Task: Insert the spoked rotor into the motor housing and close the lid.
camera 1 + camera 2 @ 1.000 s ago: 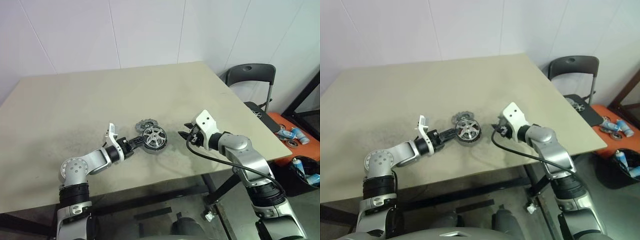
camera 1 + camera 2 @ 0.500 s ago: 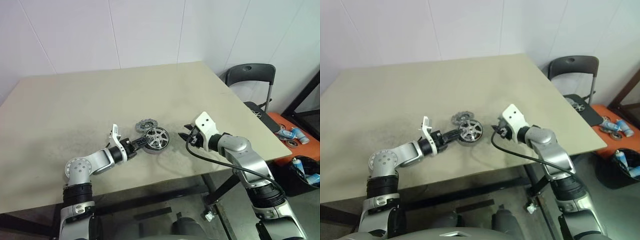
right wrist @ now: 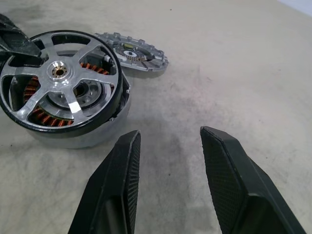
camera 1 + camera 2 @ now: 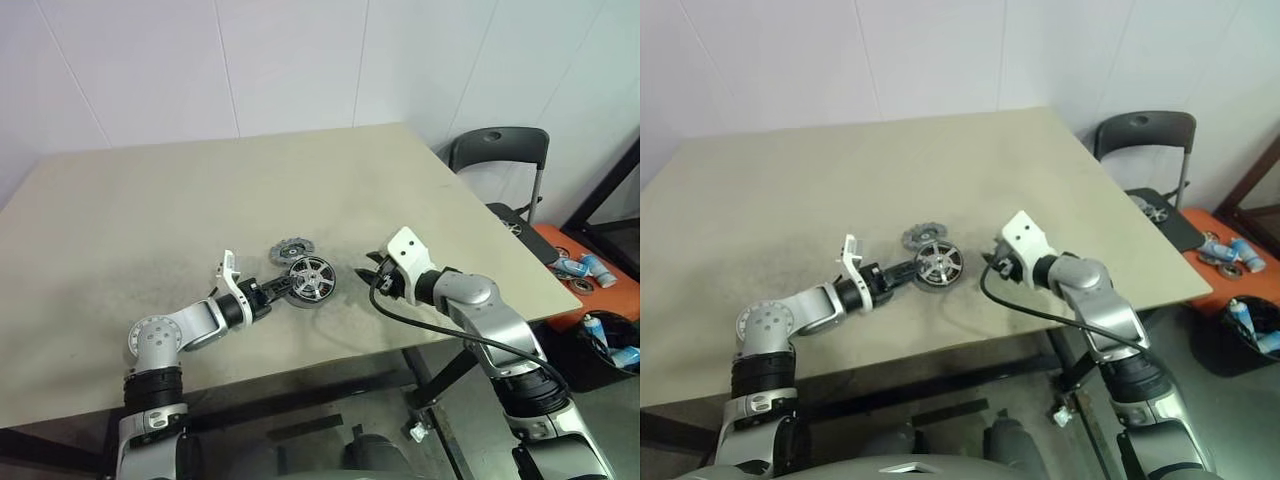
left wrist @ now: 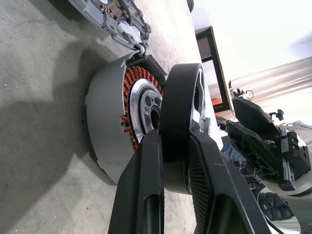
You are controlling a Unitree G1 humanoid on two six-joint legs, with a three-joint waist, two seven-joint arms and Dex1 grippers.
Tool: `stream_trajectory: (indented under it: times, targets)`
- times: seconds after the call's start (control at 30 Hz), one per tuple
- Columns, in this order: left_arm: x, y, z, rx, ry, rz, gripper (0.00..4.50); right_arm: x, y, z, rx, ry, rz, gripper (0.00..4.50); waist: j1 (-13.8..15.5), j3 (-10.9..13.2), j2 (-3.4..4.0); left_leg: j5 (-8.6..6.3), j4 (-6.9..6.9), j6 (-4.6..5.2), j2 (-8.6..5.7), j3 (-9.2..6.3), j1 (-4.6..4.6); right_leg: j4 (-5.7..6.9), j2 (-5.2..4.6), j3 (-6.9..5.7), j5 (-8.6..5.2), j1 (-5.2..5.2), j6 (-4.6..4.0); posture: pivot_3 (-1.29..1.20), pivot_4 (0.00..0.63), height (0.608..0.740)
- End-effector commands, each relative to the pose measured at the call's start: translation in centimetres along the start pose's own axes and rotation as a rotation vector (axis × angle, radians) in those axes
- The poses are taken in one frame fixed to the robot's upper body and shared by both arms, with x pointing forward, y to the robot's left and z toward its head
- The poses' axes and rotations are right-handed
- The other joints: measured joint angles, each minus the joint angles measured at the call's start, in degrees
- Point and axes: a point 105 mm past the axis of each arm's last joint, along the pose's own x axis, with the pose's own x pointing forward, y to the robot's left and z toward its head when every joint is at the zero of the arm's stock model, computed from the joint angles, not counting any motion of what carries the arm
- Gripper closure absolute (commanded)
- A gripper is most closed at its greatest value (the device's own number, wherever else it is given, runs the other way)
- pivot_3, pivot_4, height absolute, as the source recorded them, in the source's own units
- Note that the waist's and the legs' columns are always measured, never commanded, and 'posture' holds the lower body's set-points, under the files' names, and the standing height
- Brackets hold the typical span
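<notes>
One of the two task steps is in hand and not yet complete, by my reading. The left pincer (image 4: 277, 285) is clamped on the black rim of the spoked rotor (image 4: 311, 278), holding it tilted over the motor housing (image 5: 105, 126). The left wrist view shows the rotor's rim standing off the housing on one side, with the copper windings exposed in the gap, so the rotor is not seated. The housing rests on the tabletop (image 4: 150, 210) near its middle, toward the front edge.

The lid (image 4: 291, 249) lies flat on the tabletop just beside the housing, at about 11 o'clock from it, untouched. Judged remaining: seat the rotor squarely, release it, then fetch the lid and fit it.

The right pincer (image 4: 364, 276) hangs at 3 o'clock of the rotor, apart from it, fingers parted and empty.

Surface: a beige tabletop, matt, with dark scuffing around the work area. Room: plain pale walls at 12 o'clock; a dark chair (image 4: 498, 150) at 2 o'clock past the tabletop corner; an orange bin (image 4: 590, 290) with small items at 3 o'clock on the floor.
</notes>
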Motion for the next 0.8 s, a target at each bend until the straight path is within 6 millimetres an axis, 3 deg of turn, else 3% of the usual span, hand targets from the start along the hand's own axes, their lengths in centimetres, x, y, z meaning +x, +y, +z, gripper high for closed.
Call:
stream_trajectory:
  times: [0.03,0.17,0.47,0.63,0.8]
  targets:
    - [-0.4,-0.2,1.4,0.006,-0.065,-0.022,4.1,-0.2,-0.4,1.0,-0.042,-0.031,-0.012,2.47,0.0,0.0,0.0,0.0,0.0,0.0,0.0,0.0,0.0,0.0,0.0,0.0,0.0,0.0,0.0,0.0,0.0,0.74]
    - [-0.3,-0.1,1.4,0.001,-0.067,-0.023,4.1,-0.3,-0.4,1.0,-0.047,-0.028,-0.01,2.47,0.0,0.0,0.0,0.0,0.01,0.0,0.0,0.0,0.0,0.0,0.0,0.0,0.0,0.01,0.0,0.0,0.0,0.74]
    - [0.0,2.5,2.0,0.011,-0.114,0.083,4.1,-0.3,-0.2,0.6,-0.054,-0.015,-0.007,2.47,-0.1,0.0,0.01,0.01,0.05,0.0,0.0,-0.01,0.15,0.03,0.02,0.0,-0.01,0.15,-0.05,0.0,0.0,0.74]
    - [0.7,1.9,1.4,0.046,-0.092,0.062,4.1,-0.3,-0.2,0.6,-0.059,-0.012,-0.008,2.47,-0.2,0.0,0.01,0.01,0.13,-0.01,0.06,-0.02,0.59,0.01,-0.01,0.01,-0.04,0.59,-0.16,0.0,0.0,0.74]
    - [0.9,2.2,1.2,0.047,-0.088,0.099,2.43,-0.3,-0.2,0.5,-0.059,-0.01,-0.013,2.47,-0.2,0.0,0.01,0.0,0.1,-0.02,0.1,-0.02,0.94,-0.03,-0.05,0.02,-0.05,0.91,-0.17,0.0,0.0,0.74]
